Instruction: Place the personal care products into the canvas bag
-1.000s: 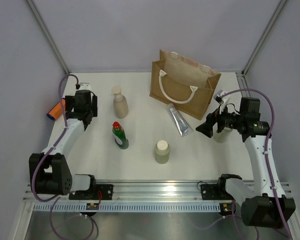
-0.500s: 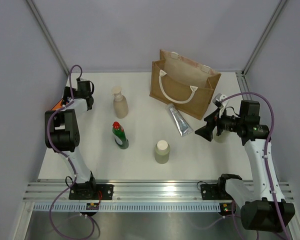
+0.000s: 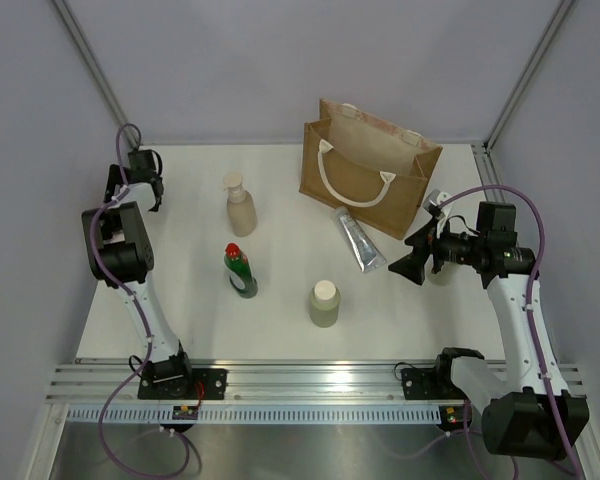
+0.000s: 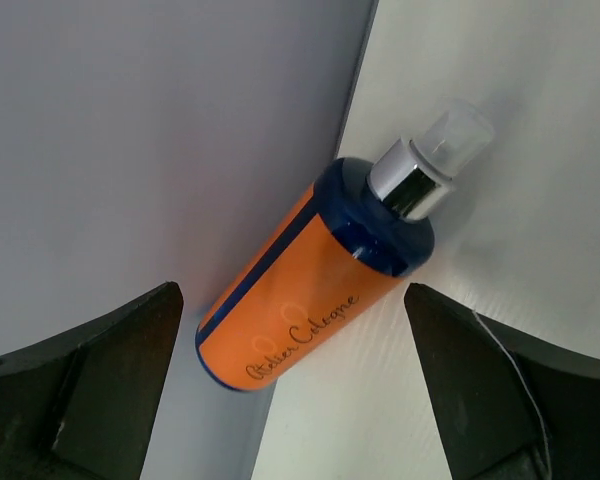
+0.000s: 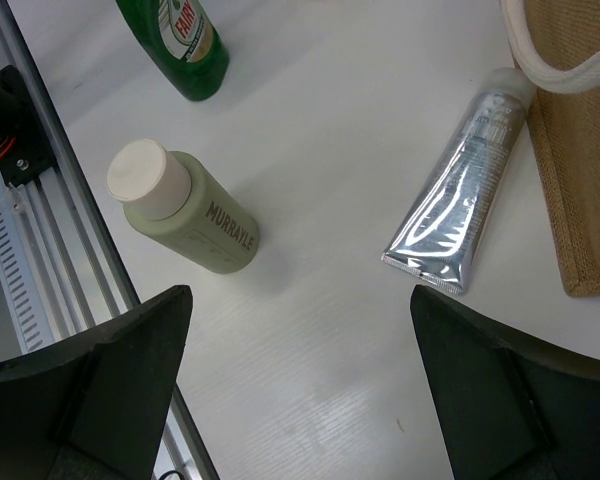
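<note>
Top external view: the bag (image 3: 370, 172) stands upright at the far side of the table (image 3: 280, 345), mouth up. Only pale lining shows inside and no product, though its floor is hidden. A pump bottle (image 3: 240, 206), a green bottle (image 3: 240, 272), an olive bottle (image 3: 324, 303) and a tube (image 3: 358, 240) are all out on the table. The tube lies just beside the bag's near corner. The left gripper (image 3: 140, 170) is reaching into the far left corner. The right gripper (image 3: 412, 262) hovers near the tube with its jaws spread and nothing between them.

Left wrist view: an orange bottle (image 4: 315, 275) lies on its side, pressed into the seam where the wall (image 4: 130, 120) meets the table. The jaws stand wide on either side of it, holding nothing. The risk, I judge, is that the wall-side finger strikes the wall. The round bottle could also roll or squirt out as the jaws close.

Right wrist view: the open fingers frame the olive bottle and the flat tube. A careless reach for the tube could catch the rope handle (image 5: 540, 50) and tip the soft bag.
</note>
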Robot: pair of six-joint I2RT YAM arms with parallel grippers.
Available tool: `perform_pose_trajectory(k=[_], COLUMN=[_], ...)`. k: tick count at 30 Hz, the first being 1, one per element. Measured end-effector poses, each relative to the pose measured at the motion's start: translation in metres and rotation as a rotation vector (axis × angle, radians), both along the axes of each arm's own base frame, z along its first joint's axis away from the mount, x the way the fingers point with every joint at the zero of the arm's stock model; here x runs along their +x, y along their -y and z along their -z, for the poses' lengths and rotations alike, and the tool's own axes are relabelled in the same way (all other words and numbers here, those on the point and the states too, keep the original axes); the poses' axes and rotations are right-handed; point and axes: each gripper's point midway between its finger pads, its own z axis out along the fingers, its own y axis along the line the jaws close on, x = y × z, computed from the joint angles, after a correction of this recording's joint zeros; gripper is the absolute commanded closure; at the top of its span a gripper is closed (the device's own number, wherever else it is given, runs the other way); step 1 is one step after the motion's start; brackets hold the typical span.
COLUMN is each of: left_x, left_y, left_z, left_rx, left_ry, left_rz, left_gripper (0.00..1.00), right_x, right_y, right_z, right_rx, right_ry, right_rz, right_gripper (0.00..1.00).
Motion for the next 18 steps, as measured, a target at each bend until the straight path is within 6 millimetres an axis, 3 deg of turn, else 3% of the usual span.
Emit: perform_pose_trajectory(k=[9,18], left_x=[0.004,0.006], left_y=[0.003,-0.007], left_z=[0.034,0.035], left_rx=[-0.103,-0.185], left_ry=[-0.085,-0.080], left_rz=[0.050,0.065], left_gripper=[0.03,0.05], right_x=[0.001,-0.004], right_y=[0.002,0.001], right_z=[-0.001,-0.001], right_rx=[0.001,0.014], right_ry=[0.013,0.003], right_rz=[0.000,-0.015], right_gripper=[0.01,0.00])
